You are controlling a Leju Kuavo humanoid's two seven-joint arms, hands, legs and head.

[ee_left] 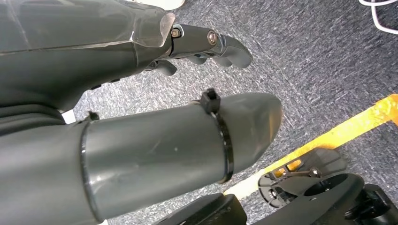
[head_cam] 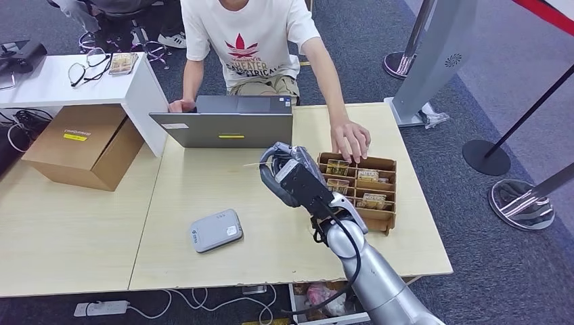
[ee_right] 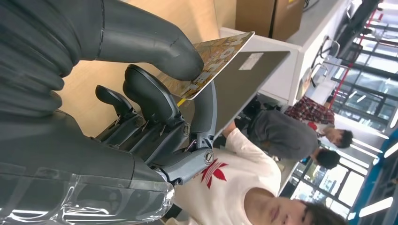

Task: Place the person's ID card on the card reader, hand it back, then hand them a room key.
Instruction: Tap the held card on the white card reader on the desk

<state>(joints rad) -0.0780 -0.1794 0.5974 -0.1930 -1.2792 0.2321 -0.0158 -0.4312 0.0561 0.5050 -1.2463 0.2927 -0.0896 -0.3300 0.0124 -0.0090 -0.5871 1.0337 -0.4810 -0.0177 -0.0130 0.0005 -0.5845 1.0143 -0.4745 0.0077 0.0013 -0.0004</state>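
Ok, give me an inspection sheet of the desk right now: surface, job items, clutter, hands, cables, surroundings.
Surface: wooden table, mostly bare.
Job's things: card reader flat on the table; cardboard tray of key cards; a card held in the right hand.
Clutter: laptop; cardboard box; glasses on the white desk.
Hands: right hand pinches the card above the table; left hand hangs over the floor, holding nothing.
Cables: power strip and white leads below the table edge.
Surroundings: person seated opposite, a hand on the tray; barrier posts.
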